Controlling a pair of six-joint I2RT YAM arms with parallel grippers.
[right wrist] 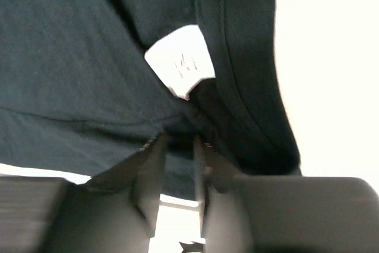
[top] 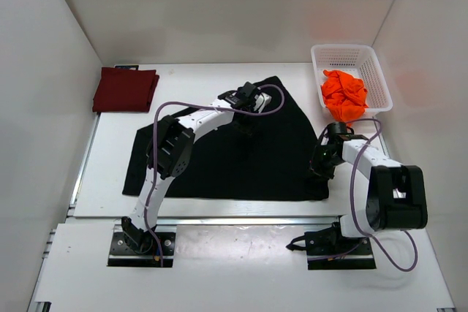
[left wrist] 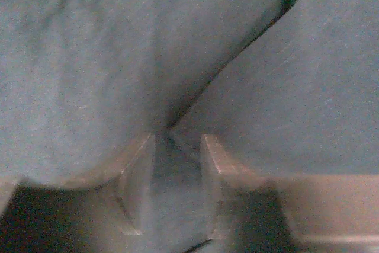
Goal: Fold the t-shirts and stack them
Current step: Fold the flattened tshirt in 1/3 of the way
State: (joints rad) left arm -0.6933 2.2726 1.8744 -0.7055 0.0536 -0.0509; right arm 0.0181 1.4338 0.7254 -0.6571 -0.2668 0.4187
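Far left at the back, the dark red cloth t-shirt (top: 124, 89) lies folded into a neat rectangle. In the centre, the black cloth t-shirt (top: 234, 166) is spread flat on the white table (top: 197, 71), its white label (right wrist: 180, 66) showing by a hem. Over on the right, the bright orange t-shirt (top: 344, 94) sits crumpled in the white mesh basket (top: 344, 50), spilling over its near edge.

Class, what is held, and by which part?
Cannot be told: the left gripper sits at a fold of the black t-shirt, the right gripper at its edge by the white label, jaws slightly apart.
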